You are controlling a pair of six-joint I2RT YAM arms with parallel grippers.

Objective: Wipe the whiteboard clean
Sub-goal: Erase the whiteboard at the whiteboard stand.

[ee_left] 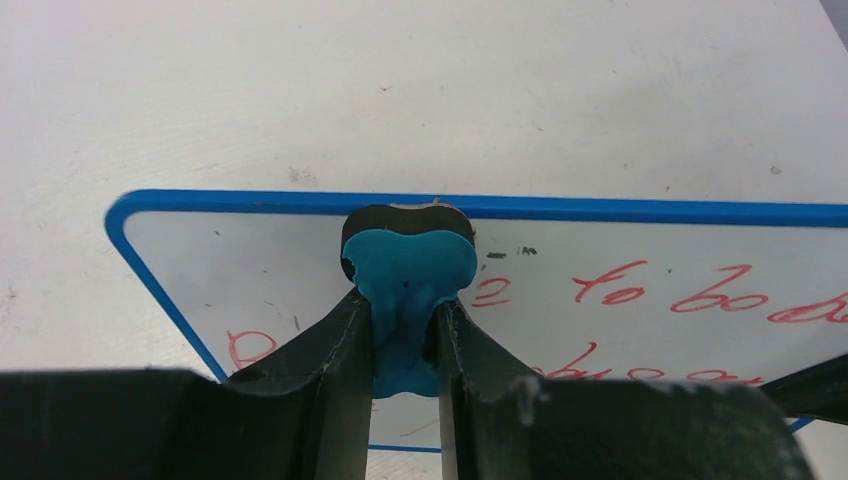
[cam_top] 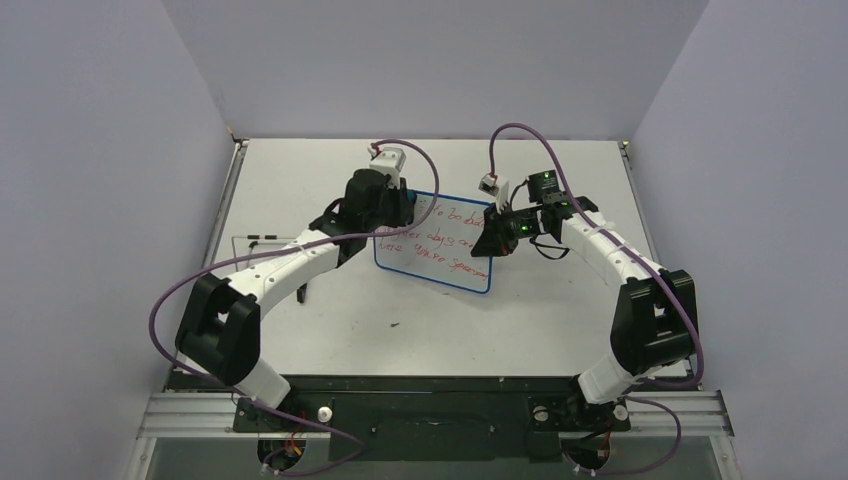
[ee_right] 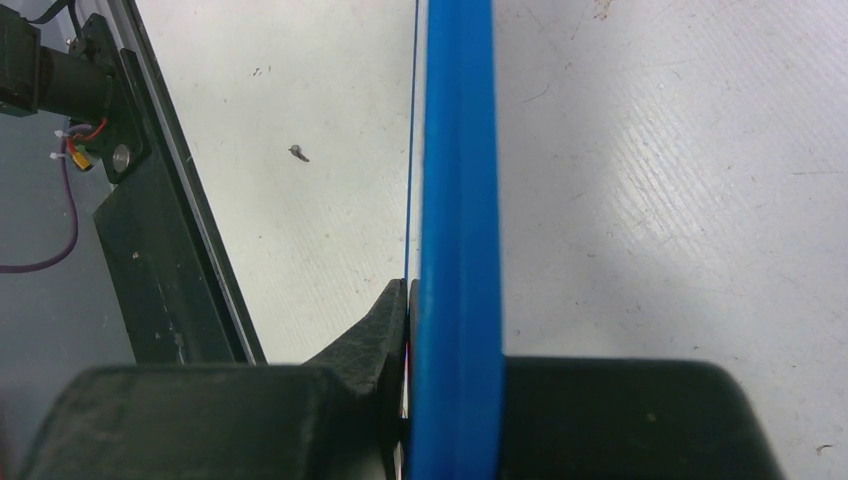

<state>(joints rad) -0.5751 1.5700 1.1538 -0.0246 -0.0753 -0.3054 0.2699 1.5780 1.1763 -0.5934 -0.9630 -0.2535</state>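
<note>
My left gripper (ee_left: 405,320) is closed most of the way on the narrow waist of the blue-and-black eraser (ee_left: 408,270). Its pad sits on the whiteboard (ee_left: 620,260) just inside the far rim, near the board's left corner. My right gripper (ee_right: 440,330) is clamped across the board's opposite edge, one finger on each face, so its wrist camera sees the blue rim (ee_right: 455,200) edge-on. The board is held clear of the table. The likeliest trouble is that pinch at a single edge: if I press or sweep hard with the eraser, the board may pivot or slide out of the right jaws. The eraser is held only at its thin middle, so it could twist between my fingers and let hard plastic scrape the surface. Starting this close to the rim, a stroke could also run off the edge. Wiping towards the right gripper brings my two wrists close together, and any ink under that finger would be out of reach. The writing is red handwriting in roughly three lines. I can read "to", then something like "bo do", and the rest is too small or hidden. I see no brand or label.
</note>
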